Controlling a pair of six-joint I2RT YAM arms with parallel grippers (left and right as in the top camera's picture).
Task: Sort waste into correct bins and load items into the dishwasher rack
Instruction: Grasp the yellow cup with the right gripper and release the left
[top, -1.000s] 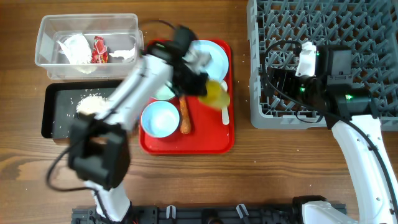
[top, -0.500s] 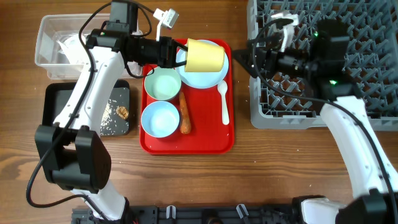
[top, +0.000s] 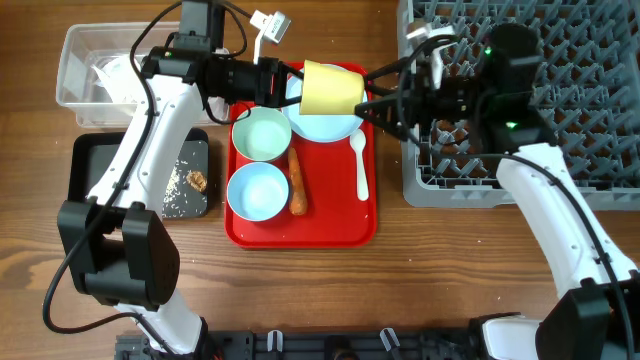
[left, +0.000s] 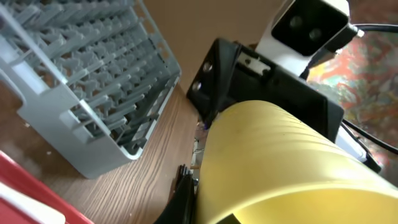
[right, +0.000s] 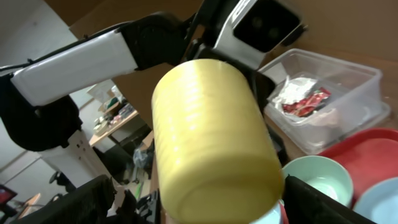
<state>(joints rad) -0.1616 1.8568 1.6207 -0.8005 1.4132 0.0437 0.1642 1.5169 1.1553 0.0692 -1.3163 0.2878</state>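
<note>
Here we've got the small yellow plastic cup (top: 330, 88) up in the air, lying on its side and pointing toward the right edge of the wooden tabletop (top: 450, 260). The left end effector (top: 290, 85) is clamped on its left end. The right end effector (top: 372, 97) sits at the cup's other end with its fingers spread wide. In the right wrist view the cup (right: 214, 143) sits between the two fingers with a gap on each side, so we'd say it's not gripping.

The cup hangs over the pale blue round plate (top: 325, 125) at the far end of the red serving tray (top: 340, 225), which is mid-tabletop. Also on that tray are one pale green bowl and one pale blue bowl (top: 262, 135) (top: 258, 190), an orange carrot (top: 296, 182) beside them, and a white plastic spoon (top: 361, 165) near the tray's right side.

The big grey plastic dishwasher rack (top: 470, 190) fills the far right corner. The clear plastic rectangular tub (top: 75, 65) sits in the far left corner with a crumpled white napkin (right: 289, 90) and red snack wrappers (right: 308, 101) inside. The shallow black rectangular tray (top: 85, 180) is just in front of it, holding loose white rice (top: 178, 195) and a brown food scrap (top: 197, 181).
</note>
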